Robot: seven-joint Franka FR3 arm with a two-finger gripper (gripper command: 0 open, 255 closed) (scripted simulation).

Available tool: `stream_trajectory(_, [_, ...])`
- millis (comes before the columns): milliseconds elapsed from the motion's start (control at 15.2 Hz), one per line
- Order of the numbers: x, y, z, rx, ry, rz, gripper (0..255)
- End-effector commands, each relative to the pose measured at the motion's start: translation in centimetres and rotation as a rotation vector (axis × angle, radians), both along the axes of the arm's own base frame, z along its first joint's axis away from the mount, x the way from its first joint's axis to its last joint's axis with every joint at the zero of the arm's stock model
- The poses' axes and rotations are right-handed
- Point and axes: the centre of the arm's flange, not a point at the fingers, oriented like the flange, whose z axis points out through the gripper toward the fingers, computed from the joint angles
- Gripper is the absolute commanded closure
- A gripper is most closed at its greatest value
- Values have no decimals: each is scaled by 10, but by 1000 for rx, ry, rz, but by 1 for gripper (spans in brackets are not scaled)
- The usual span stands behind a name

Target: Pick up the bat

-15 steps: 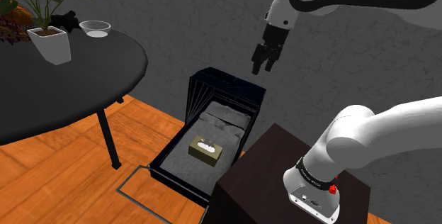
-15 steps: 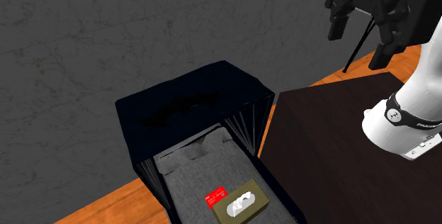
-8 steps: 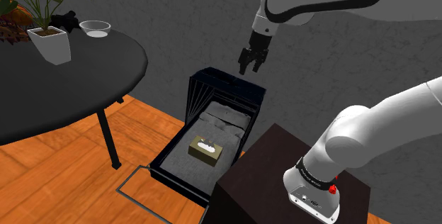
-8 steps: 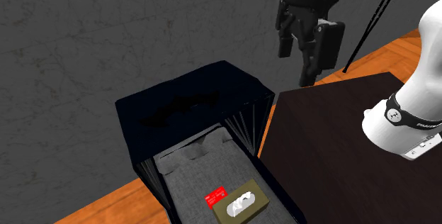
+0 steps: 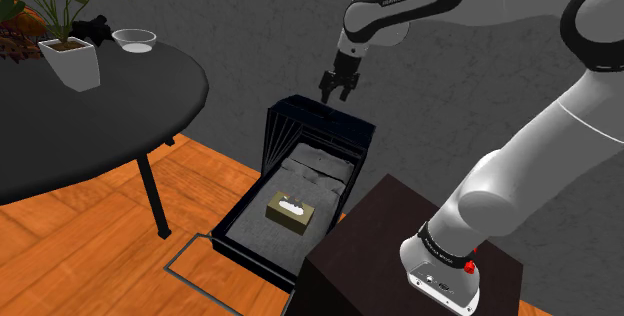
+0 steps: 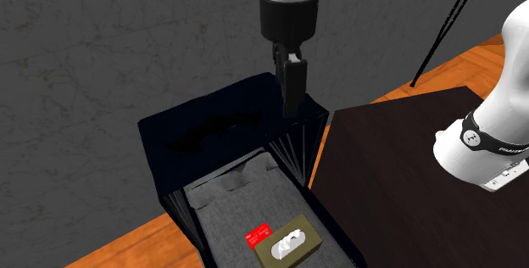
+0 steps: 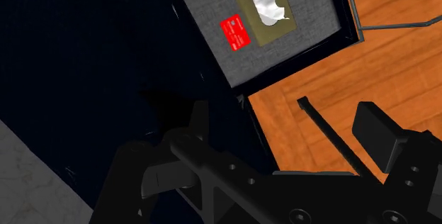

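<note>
Over the bed's black head ledge (image 6: 157, 160), the pincer (image 6: 291, 105) hangs wide open, with the bat (image 6: 212, 132) a faint dark shape apparently lying lengthwise along that ledge, toward the second exterior view's left.

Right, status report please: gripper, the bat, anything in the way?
Gripper open, hovering over the black box top. Bat a dark shape lying on that top, untouched. Nothing seen in the way.

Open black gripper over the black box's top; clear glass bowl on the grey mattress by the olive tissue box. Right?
Not quite: shoulder view shows the clear glass bowl on the round black table, not the grey mattress. Open black gripper over the black box's top is correct.
</note>
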Motion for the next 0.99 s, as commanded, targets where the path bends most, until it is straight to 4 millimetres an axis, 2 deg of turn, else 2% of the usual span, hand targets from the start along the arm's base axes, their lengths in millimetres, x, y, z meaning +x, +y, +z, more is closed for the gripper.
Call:
stream_trajectory(0, [19, -10, -14, -2, -6, -14, 0])
stream_trajectory(726, [119, -78, -83, -11, -37, -90, 0])
stream_trajectory(924, [122, -80, -96, -11, -37, -92, 0])
